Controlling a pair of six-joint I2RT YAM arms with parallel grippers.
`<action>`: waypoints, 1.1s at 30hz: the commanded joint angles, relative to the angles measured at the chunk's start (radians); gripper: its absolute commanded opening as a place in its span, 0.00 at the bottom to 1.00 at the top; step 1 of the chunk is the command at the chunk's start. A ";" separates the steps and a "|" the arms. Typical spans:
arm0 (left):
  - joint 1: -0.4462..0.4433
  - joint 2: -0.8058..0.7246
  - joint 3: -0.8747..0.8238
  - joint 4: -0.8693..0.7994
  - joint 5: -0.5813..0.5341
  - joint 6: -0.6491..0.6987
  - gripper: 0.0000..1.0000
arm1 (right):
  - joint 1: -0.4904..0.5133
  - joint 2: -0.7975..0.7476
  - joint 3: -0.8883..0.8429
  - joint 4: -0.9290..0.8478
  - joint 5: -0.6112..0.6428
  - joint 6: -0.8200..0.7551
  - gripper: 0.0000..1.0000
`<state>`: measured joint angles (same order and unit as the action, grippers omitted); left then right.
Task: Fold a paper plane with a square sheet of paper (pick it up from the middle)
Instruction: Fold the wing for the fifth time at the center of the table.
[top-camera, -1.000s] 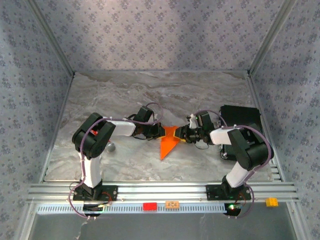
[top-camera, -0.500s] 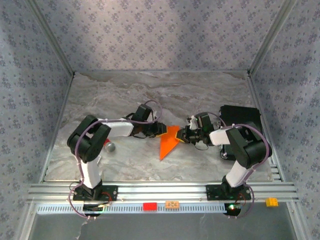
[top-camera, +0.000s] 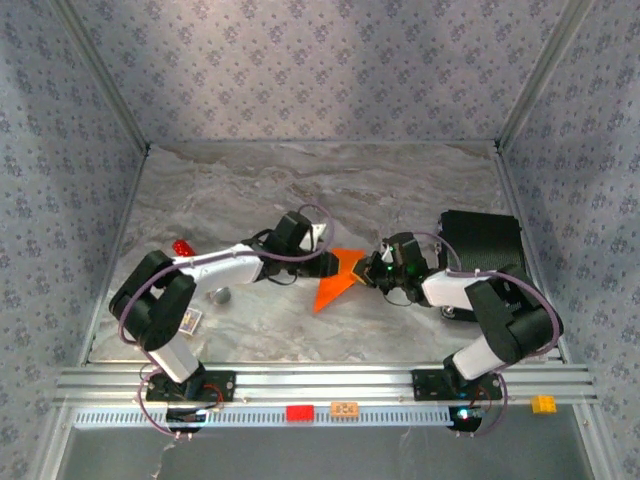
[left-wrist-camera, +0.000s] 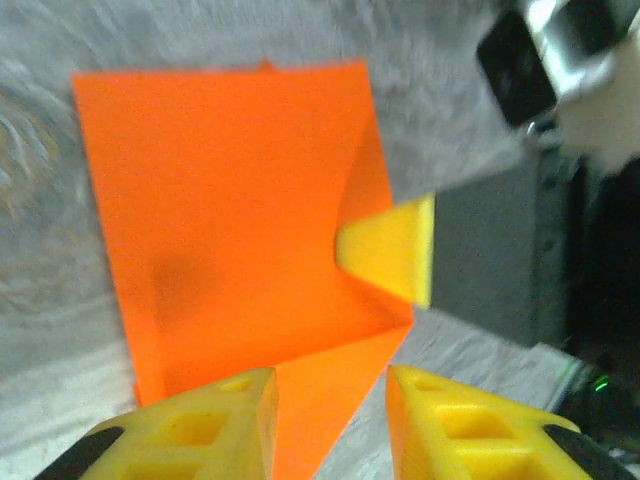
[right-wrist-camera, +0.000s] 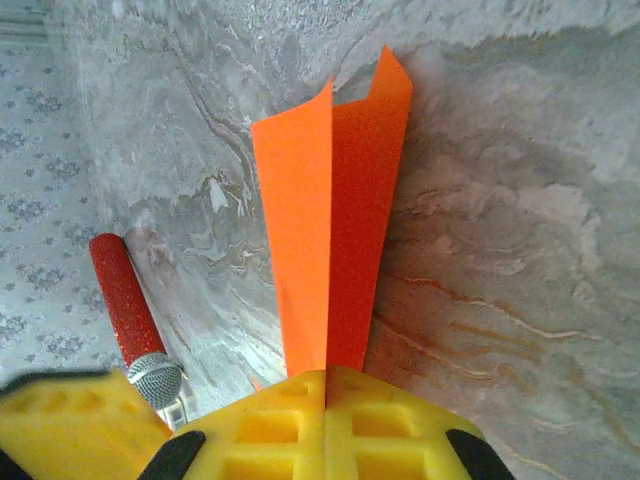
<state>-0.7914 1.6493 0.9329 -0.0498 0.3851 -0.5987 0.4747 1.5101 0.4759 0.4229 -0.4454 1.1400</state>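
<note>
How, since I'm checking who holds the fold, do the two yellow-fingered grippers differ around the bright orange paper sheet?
The left gripper has its jaws apart, clamping nothing; the right gripper is shut on the folded bright orange paper sheet. The left gripper meets the sheet from the left, the right gripper from the right. Both have yellow fingers.

Probably a robot test cell: wallpapered panels (top-camera: 300, 70), marble-look table (top-camera: 300, 180), aluminium rail (top-camera: 320, 381).

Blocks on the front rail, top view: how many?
3: red block and orange block side by side mid-way along the rail, yellow-orange block near its right end.
</note>
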 joint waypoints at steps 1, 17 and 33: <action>-0.070 -0.031 0.003 -0.128 -0.137 0.138 0.34 | 0.013 -0.014 0.014 -0.019 0.049 0.070 0.05; -0.305 0.036 0.033 -0.237 -0.609 0.220 0.42 | 0.016 -0.020 0.028 -0.012 0.039 0.098 0.06; -0.394 0.127 0.107 -0.306 -0.840 0.232 0.38 | 0.018 -0.028 0.039 -0.016 0.033 0.104 0.06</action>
<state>-1.1740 1.7615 1.0092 -0.3202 -0.3923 -0.3813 0.4870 1.4982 0.4900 0.4225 -0.4152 1.2251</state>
